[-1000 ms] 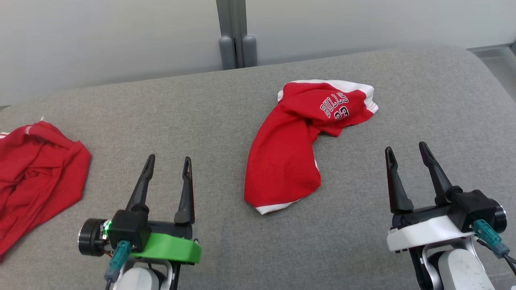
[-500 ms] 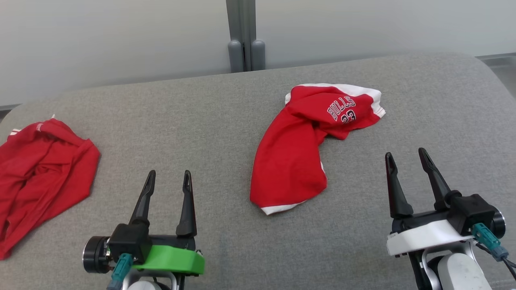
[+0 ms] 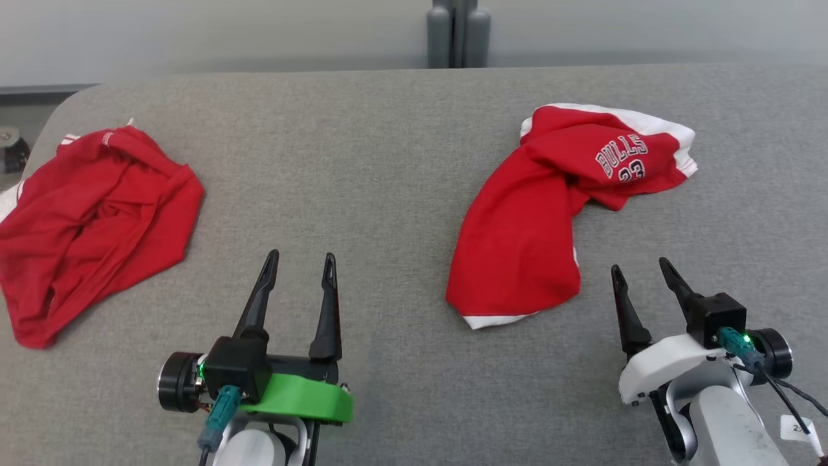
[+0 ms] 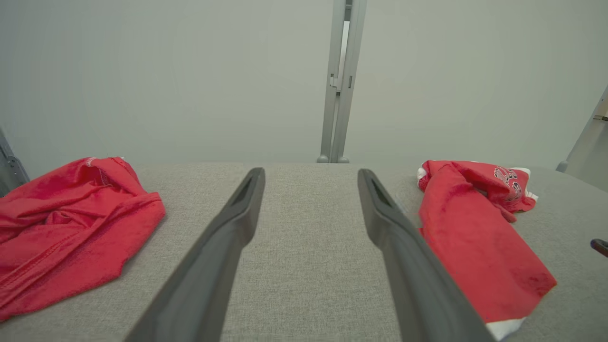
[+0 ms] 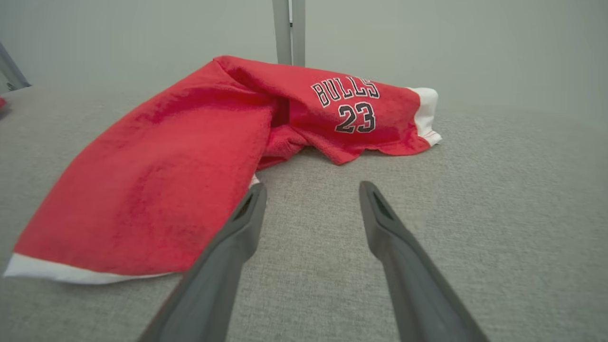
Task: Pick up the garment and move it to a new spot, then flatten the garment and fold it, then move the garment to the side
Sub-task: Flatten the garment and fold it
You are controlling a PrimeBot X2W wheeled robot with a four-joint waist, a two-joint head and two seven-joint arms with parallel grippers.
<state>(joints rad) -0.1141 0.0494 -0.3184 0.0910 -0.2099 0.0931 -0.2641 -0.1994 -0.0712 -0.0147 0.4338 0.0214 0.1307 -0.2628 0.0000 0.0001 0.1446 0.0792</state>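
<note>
Head view | red Bulls 23 garment (image 3: 517,259) lies crumpled on grey desk (image 3: 362,162) | right gripper (image 3: 639,265) just beside its near hem, jaws apart, empty | left gripper (image 3: 301,255) well left of it, jaws apart, empty

The red garment (image 3: 517,246) with white trim lies crumpled and twisted on the grey bench (image 3: 388,162), right of centre. Its "BULLS 23" print faces up at the far end.

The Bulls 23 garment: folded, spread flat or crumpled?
Crumpled. The garment lies twisted on the grey surface, its lettered end bunched over itself and its white-hemmed near end lying loose.
</note>
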